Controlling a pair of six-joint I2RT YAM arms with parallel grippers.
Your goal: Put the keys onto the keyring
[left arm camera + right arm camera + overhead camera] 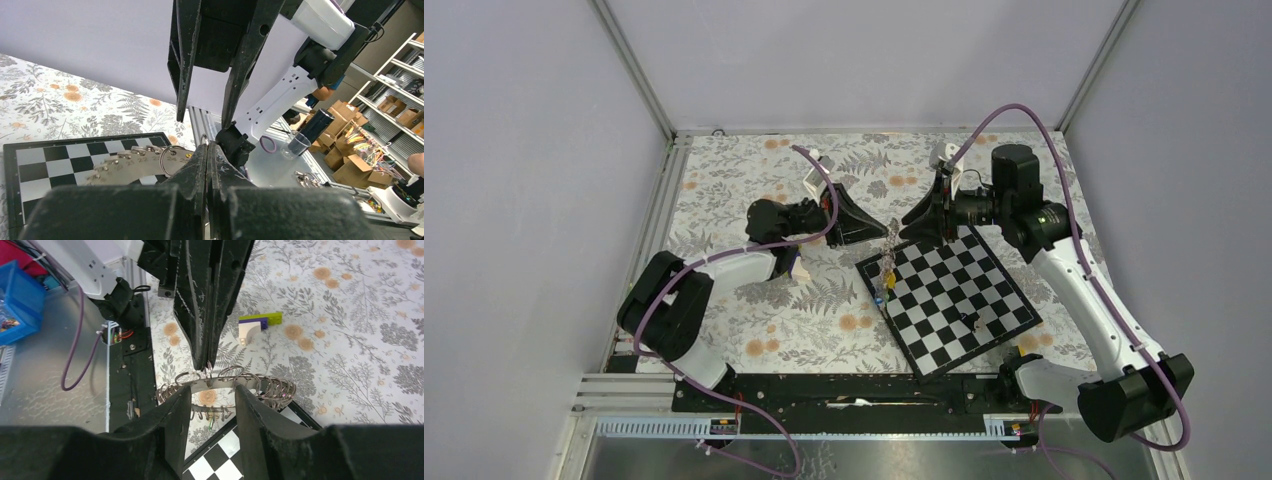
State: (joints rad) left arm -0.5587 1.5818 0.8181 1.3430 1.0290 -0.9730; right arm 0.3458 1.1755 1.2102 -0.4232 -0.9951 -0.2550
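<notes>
Keyring [215, 385] is up off the counter [754, 300], held over the far-left corner of the chessboard [954, 290]. In the top view we see it as a metallic glint [886, 262] between the two claw tips.

Left claw [206, 147]: fingers pressed together, pinching the keyring at its rim among the small split rings. The right wrist view confirms it. The left claw [207, 362] comes down from above as one closed point onto the top of the band. From the left wrist the ring's flat grey band [131, 167] curves away to the left over the chessboard [45, 165], with a row of small holes along it.

Right claw [212, 390]: spread, one finger on either side of a section of the keyring, gap clearly visible. We can't tell whether either pad touches the band. In the left wrist view it [202, 122] hangs from above with its tips apart, just over the left claw's tip.

Keys – we can't place them with confidence. A greenish bit [210, 423] dangles under the band, and a blue speck [879, 298] sits at the board's left edge, both too small to call.

Lime-and-white wedge [257, 324] lies on the counter, well apart from the ring.
</notes>
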